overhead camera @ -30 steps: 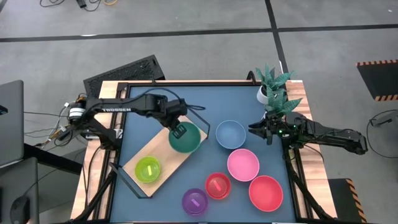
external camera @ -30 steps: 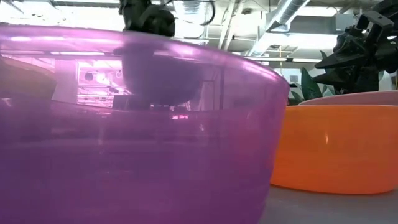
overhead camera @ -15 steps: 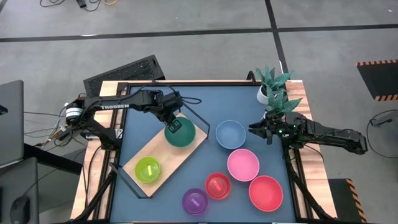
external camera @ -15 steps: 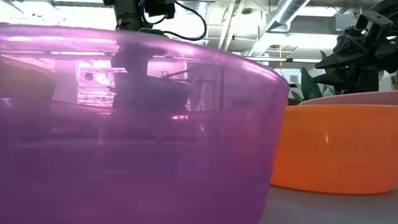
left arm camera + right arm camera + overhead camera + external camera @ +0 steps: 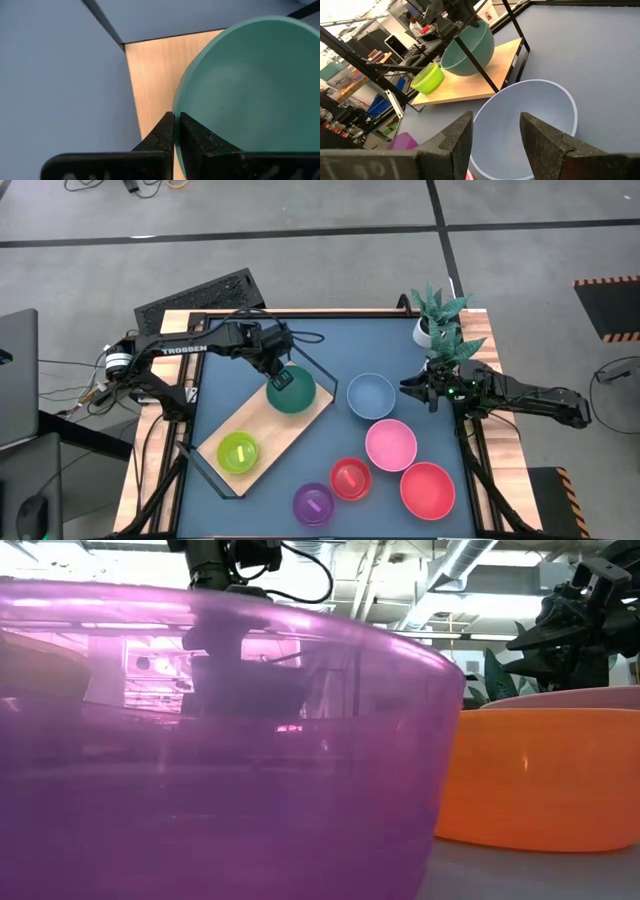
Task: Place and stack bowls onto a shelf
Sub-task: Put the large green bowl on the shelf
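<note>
Left end effector point(image 5: 283, 377): clamped on the rim of the dark green bowl point(image 5: 292, 391), fingers pinched together with the wall between them; the left wrist view shows the rim caught at the fingertips point(image 5: 170, 131)
Dark green bowl: over the far end of the shelf point(image 5: 258, 442) – the board lies beneath it in the left wrist view; whether the base is already resting on the wood I cannot tell
Key relation: bowl sits at the end effector itself, so the coming move, as I judge it, is a release in place or a short lowering – not a reach
Shelf long axis: runs diagonally, from the near left of the bench up toward its middle
Lime green bowl point(image 5: 238, 451): at the near end of the board, well apart from the green one
Right end effector point(image 5: 421, 393): fingers apart, holding nothing, hovering just beside the blue bowl point(image 5: 371, 395); this arm is the nearer one to that bowl
Other bowls: pink point(image 5: 390, 444), large red point(image 5: 427, 489), small red point(image 5: 350, 478) and purple point(image 5: 313, 503) on the blue bench point(image 5: 350, 340), off the shelf
Room: bare wood between the two shelved bowls; black wire frame point(image 5: 318, 365) close by the green bowl's far side – a possible snag
</note>
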`<act>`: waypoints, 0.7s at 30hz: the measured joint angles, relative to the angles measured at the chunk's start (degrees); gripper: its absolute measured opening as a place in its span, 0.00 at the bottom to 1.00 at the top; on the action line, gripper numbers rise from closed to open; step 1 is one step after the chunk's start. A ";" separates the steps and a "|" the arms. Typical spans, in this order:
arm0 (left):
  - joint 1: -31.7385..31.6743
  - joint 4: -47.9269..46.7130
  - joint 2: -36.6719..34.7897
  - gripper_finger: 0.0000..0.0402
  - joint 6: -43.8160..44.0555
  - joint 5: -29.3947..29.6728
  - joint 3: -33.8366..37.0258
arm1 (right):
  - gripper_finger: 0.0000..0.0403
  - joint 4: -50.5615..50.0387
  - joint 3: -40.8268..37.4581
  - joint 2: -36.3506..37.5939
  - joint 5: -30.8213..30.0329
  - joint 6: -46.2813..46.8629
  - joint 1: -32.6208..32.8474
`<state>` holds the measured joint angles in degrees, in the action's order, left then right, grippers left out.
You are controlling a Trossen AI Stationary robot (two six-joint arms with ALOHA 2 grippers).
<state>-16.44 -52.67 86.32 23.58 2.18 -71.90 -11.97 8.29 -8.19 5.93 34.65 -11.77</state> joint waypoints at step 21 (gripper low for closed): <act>0.69 -2.97 -1.95 0.34 1.99 -3.04 -1.28 | 0.47 -0.02 0.00 -0.01 0.00 -0.15 0.00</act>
<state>-15.75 -55.64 84.36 25.57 -0.86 -73.18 -11.99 8.29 -8.20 5.93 34.50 -11.77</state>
